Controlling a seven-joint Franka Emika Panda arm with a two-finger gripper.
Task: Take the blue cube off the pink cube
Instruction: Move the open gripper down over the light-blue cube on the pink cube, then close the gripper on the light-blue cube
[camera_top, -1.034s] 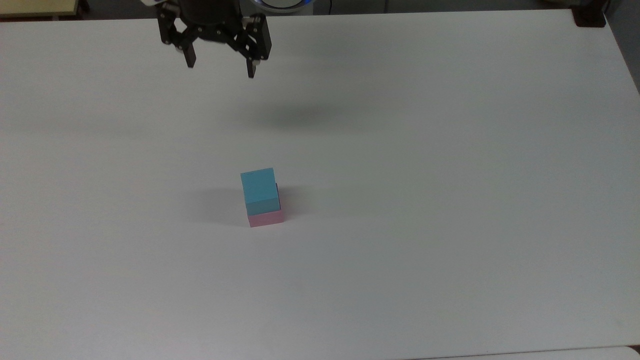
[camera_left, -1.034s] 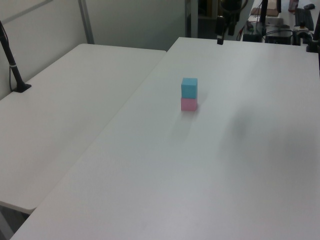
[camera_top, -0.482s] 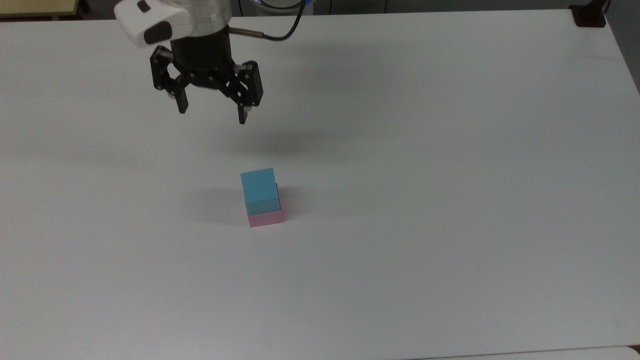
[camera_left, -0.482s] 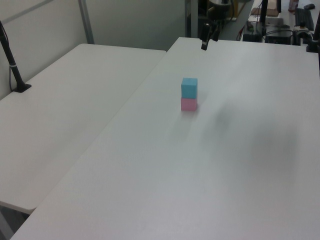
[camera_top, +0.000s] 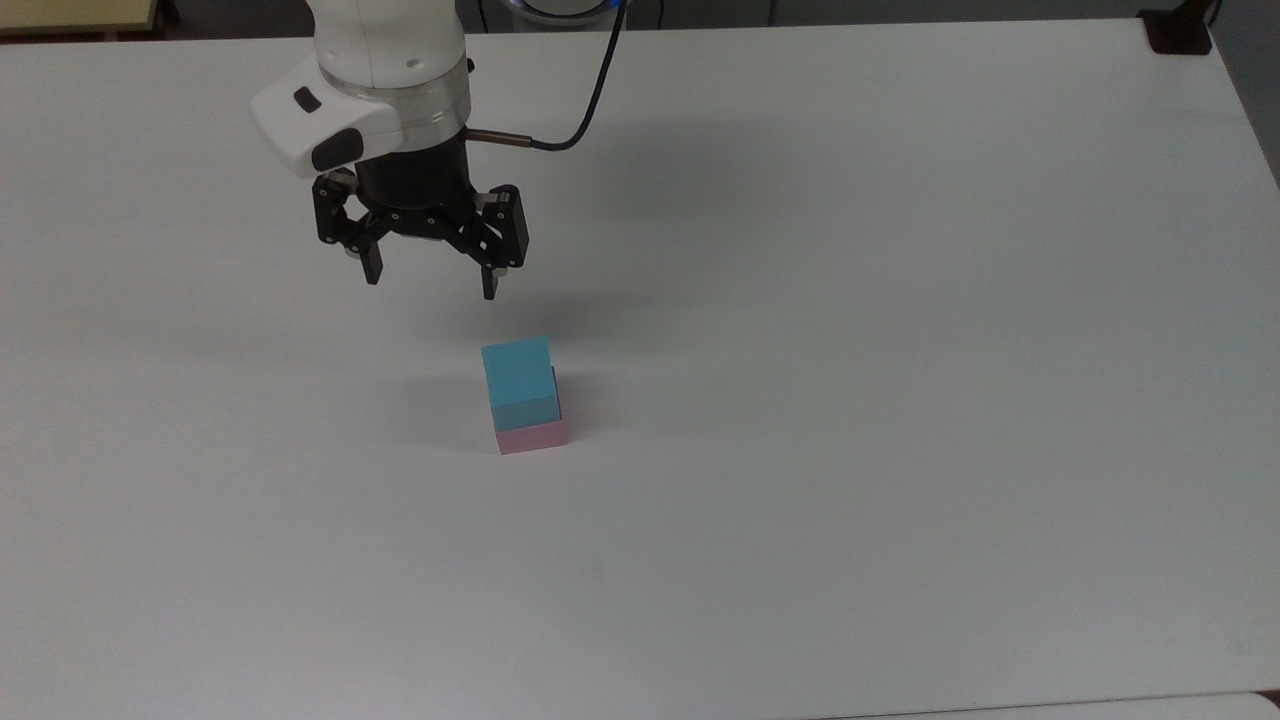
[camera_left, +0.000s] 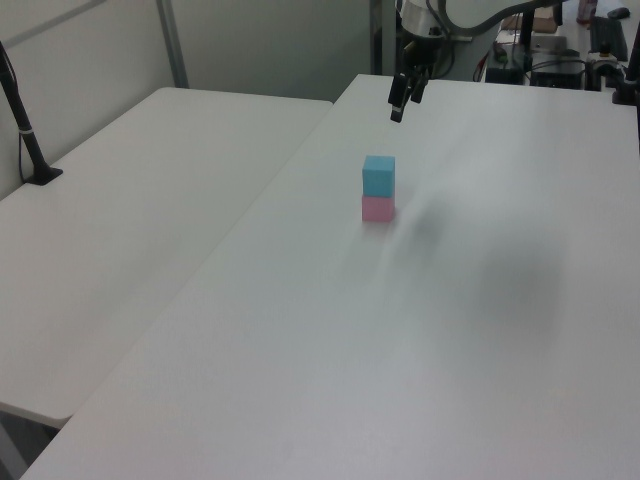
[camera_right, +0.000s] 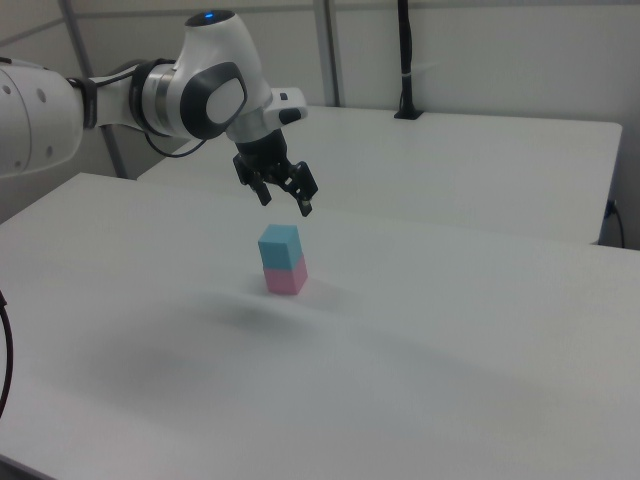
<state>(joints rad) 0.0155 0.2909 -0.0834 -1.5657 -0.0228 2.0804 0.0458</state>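
The blue cube (camera_top: 518, 383) sits right on top of the pink cube (camera_top: 533, 437). They touch and make a little stack of two, w/ the blue one a tiny bit off to one side so a thin strip of pink shows past it in the top view. The stack stands near the middle of the white table (camera_top: 900, 400).

The tool (camera_top: 430, 282) hangs in the air above the table, not touching the cubes. In the top view it's up & to the left of the stack, near but apart. In the left view the tool (camera_left: 399, 105) is higher than the blue cube (camera_left: 378, 175) and farther back. In the right view the tool (camera_right: 287, 199) is above the blue cube (camera_right: 278, 247), close to its top, w/ a gap between.

The tool's two black fingers are spread wide apart & hold nothing. They point down at the table.

The blue cube stands flat & upright, not tipped. All its sides look the same length, so no long side to tell. In the top view its edges are turned just a little from the table's edges. The pink cube (camera_right: 285, 277) lies flat on the table under it.
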